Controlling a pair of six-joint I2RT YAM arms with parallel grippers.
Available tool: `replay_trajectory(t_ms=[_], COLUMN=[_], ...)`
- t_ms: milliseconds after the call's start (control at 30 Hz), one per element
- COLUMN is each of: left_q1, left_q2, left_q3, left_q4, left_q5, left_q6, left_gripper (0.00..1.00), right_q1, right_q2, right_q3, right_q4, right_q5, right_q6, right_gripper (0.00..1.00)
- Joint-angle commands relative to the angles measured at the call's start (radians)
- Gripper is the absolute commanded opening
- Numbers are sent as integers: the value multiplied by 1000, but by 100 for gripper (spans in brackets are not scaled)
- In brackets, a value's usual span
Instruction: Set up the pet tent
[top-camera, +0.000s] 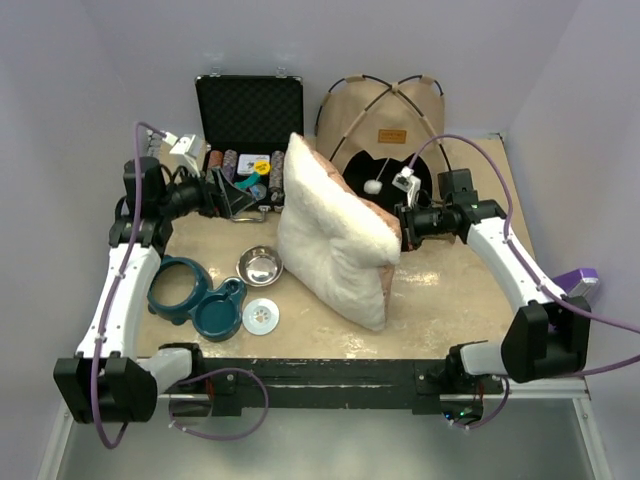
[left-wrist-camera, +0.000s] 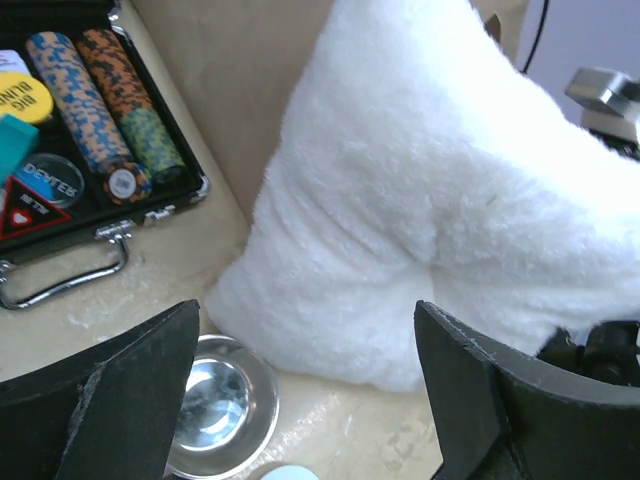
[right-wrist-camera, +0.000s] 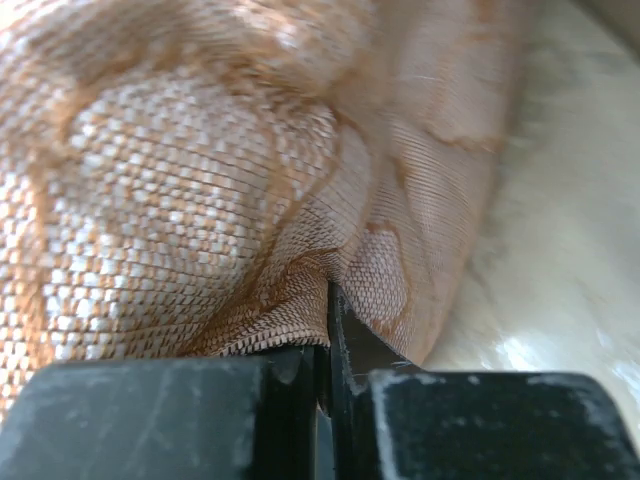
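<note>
The pet tent (top-camera: 385, 125) stands at the back right: tan canvas on thin black poles, with a brown label patch (top-camera: 390, 136). A white pom-pom (top-camera: 372, 187) hangs in its dark doorway. A big pillow (top-camera: 330, 235) stands on edge in front of it, fluffy white on one face and woven beige on the other. My right gripper (top-camera: 400, 225) is at the pillow's right side. In the right wrist view this gripper (right-wrist-camera: 328, 320) is shut on a fold of the pillow's woven fabric (right-wrist-camera: 200, 180). My left gripper (top-camera: 240, 195) is open left of the pillow (left-wrist-camera: 430, 200), with nothing between its fingers (left-wrist-camera: 120, 390).
An open black case (top-camera: 247, 120) with poker chips lies at the back left, just behind the left gripper. A steel bowl (top-camera: 259, 265) sits next to the pillow's lower left corner. A teal double bowl holder (top-camera: 195, 295) and a white disc (top-camera: 260, 316) lie near the front left.
</note>
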Motion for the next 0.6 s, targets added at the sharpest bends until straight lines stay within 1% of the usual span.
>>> replay_trajectory(t_ms=[0, 67, 100, 133, 200, 333, 400, 500, 567], left_q1=[3, 0, -6, -14, -23, -147, -187, -209, -209], left_q2=[-105, -116, -122, -120, -96, -33, -19, -22, -30], left_q3=[-94, -133, -147, -155, -170, -180, -199, -255, -291], left_q4=[54, 74, 79, 86, 102, 111, 152, 233, 293], left_q5=[92, 103, 89, 70, 54, -39, -49, -61, -64], left_q6=[-49, -7, 23, 48, 86, 122, 113, 71, 57], left_gripper=[93, 93, 93, 93, 92, 88, 88, 88, 91], right_q1=[-63, -90, -100, -110, -133, -241, -296, -347, -382], right_q2=[-45, -56, -65, -73, -97, -146, -172, -223, -270], right_q3=[47, 53, 51, 56, 71, 117, 143, 143, 111], right_q4=[36, 24, 19, 13, -8, -31, -59, -97, -101], right_q5=[245, 271, 283, 301, 349, 368, 372, 426, 450], right_q6=[91, 103, 103, 137, 138, 161, 155, 178, 210], right_gripper=[17, 46, 54, 64, 76, 88, 93, 98, 99])
